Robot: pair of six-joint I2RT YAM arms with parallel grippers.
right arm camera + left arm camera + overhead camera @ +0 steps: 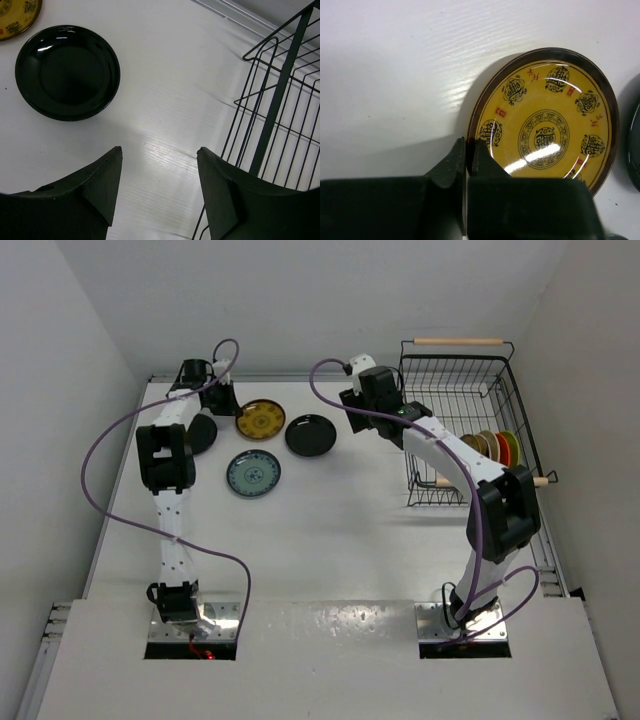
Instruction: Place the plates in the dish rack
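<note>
The left gripper (469, 143) has its jaws nearly together, seemingly pinching the rim of the mustard-yellow plate (547, 130) on the table (395, 75). The right gripper (160, 185) gapes wide and empty between a black plate (67, 72) and the dish rack (280, 100), where several plates (490, 447) stand on edge.

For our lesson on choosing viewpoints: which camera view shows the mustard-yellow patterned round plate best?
Left wrist: the mustard-yellow patterned round plate appears large, its pattern sharp. Top external shows it whole but small; right wrist catches only a corner sliver.

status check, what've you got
left gripper shut on mustard-yellow patterned round plate rim; right gripper open beside black wire dish rack; no obstruction seen
</note>
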